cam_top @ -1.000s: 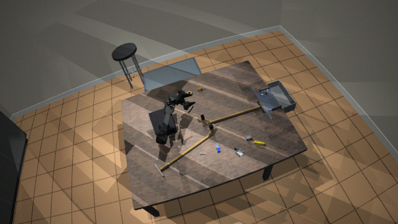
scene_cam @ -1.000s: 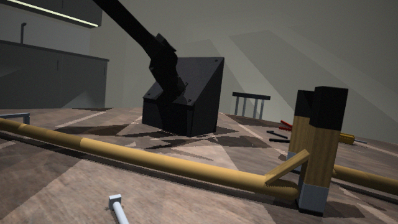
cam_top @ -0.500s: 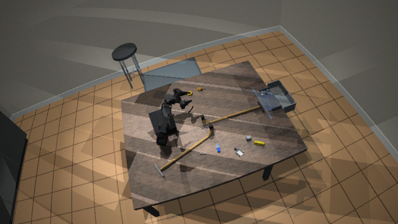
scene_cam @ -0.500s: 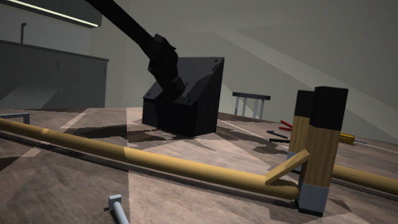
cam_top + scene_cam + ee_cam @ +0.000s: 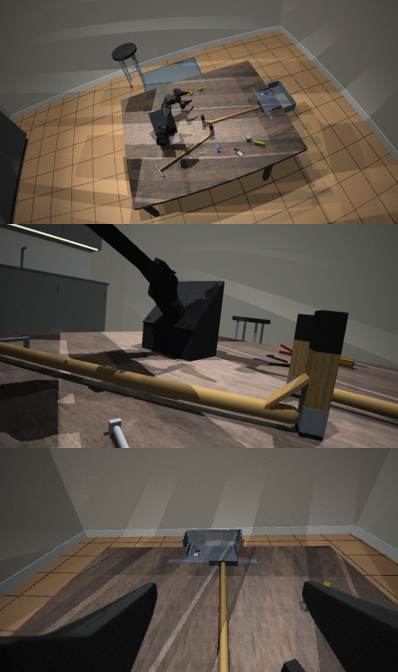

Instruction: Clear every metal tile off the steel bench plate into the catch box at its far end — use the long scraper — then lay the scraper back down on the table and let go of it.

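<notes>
Top: the scraper [image 5: 236, 114] [image 5: 367, 402] [image 5: 223, 613] is laid at the gripper's [image 5: 189, 97] [image 5: 230, 584] four o'clock, its head near the plate [image 5: 270, 101] [image 5: 220, 553].

Exterior: its pole is partly hidden by upright grips [image 5: 323, 364].

Wrist: the fingers are spread wide, nothing held; tiles [image 5: 263, 93] [image 5: 196, 553] are seen toward eleven.

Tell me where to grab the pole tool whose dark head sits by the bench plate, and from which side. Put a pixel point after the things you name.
Take its upright post [image 5: 203, 117] [image 5: 301, 354], probably from above, with the open gripper [image 5: 191, 105] [image 5: 227, 588] closing on opposite flat sides. The post stands up square-sided, while the round pole [image 5: 233, 114] [image 5: 367, 402] [image 5: 223, 613] lies low. Mind the second post [image 5: 211, 126] [image 5: 324, 373] close beside it.
</notes>
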### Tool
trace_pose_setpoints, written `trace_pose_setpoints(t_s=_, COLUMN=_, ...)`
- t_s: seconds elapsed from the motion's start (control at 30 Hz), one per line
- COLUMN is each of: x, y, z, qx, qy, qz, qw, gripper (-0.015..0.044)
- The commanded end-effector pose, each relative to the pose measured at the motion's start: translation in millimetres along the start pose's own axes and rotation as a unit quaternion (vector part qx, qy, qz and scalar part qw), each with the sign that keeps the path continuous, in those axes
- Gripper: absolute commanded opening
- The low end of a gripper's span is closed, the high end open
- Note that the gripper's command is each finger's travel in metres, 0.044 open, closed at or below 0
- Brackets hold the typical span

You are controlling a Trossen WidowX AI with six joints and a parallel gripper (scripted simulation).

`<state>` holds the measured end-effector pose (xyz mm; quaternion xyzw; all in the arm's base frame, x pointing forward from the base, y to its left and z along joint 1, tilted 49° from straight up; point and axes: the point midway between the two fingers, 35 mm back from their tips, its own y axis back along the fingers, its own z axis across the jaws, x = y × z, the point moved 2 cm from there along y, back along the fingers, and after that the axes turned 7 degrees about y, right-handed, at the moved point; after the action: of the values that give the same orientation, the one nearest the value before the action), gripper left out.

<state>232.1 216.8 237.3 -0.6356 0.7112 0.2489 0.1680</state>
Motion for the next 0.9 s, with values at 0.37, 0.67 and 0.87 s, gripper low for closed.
trace_pose_setpoints(t_s=0.37, x=0, y=0, z=-1, qx=0.001, qy=0.000, qz=0.001, qw=1.000, gripper=0.0440)
trace_pose_setpoints(t_s=0.67, x=17, y=-17, z=5, qx=-0.006, qy=0.002, qz=0.027, qw=1.000, gripper=0.0440)
trace_pose_setpoints(t_s=0.87, x=32, y=-30, z=9, qx=-0.008, qy=0.005, qz=0.052, qw=0.999, gripper=0.0440)
